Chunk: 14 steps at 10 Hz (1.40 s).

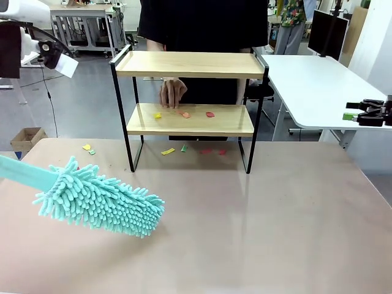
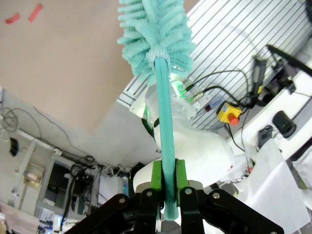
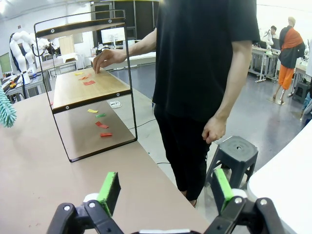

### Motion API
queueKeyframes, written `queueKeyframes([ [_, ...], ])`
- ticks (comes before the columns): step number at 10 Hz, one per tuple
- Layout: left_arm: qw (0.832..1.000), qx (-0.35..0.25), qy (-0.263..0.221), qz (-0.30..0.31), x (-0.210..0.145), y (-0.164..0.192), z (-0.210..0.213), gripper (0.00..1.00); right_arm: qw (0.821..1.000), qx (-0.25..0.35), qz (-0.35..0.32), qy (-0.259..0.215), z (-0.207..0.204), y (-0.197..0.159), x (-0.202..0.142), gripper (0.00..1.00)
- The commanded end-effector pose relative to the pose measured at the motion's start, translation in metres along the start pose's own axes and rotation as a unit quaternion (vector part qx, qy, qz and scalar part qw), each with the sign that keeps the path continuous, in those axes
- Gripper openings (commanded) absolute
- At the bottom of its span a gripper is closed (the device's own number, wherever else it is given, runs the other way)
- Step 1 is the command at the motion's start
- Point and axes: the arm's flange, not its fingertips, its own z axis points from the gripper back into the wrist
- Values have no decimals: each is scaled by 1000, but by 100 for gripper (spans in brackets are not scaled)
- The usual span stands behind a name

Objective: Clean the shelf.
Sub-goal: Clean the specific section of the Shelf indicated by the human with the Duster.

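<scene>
Left hand (image 2: 168,192) clamped on duster handle (image 2: 165,122) — shelf (image 1: 190,64) far across table (image 1: 275,233); right hand (image 3: 165,184) spread, empty.

Light: bright, even, from overhead; faint soft shadow under duster (image 1: 98,199) on table (image 1: 275,233). Front view sharp. Wrist views wide-angle: shelf (image 3: 83,87) frame bowed, right side washed out white.

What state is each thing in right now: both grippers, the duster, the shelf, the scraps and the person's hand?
Left gripper: jaws shut on the duster handle.
Right gripper: jaws open, holding nothing.
Duster: tilted over the table, apart from the shelf.
Shelf: upright, lower board littered.
Paper scraps: lying on the lower board, more on the table beneath.
Person's hand: fingertips down at the lower board.
</scene>
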Motion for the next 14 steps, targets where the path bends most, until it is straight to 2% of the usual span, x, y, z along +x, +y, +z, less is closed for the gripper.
queueKeyframes([
  [1,998,-39,-56,13,0,-12,8,14,1000,1,2,0,-1,0,3,100],
  [3,990,-89,-107,26,8,-37,23,14,1000,1,2,0,-1,0,3,100],
  [4,983,-112,-134,60,16,-56,31,14,1000,1,2,0,-1,0,3,100],
  [6,969,-105,-169,149,38,-89,41,14,1000,1,2,0,-1,0,3,100],
  [8,937,-79,-235,245,68,-117,48,14,1000,1,2,0,-1,0,3,100],
  [10,923,-98,-279,245,98,-136,54,14,1000,1,2,0,-1,0,3,100],
  [11,912,-84,-299,267,117,-143,59,14,1000,1,2,0,-1,0,3,100],
  [13,918,-88,-291,255,147,-147,63,14,1000,1,2,0,-1,0,3,100],
  [14,934,-74,-238,256,153,-146,64,14,1000,1,2,0,-1,0,3,100],
])
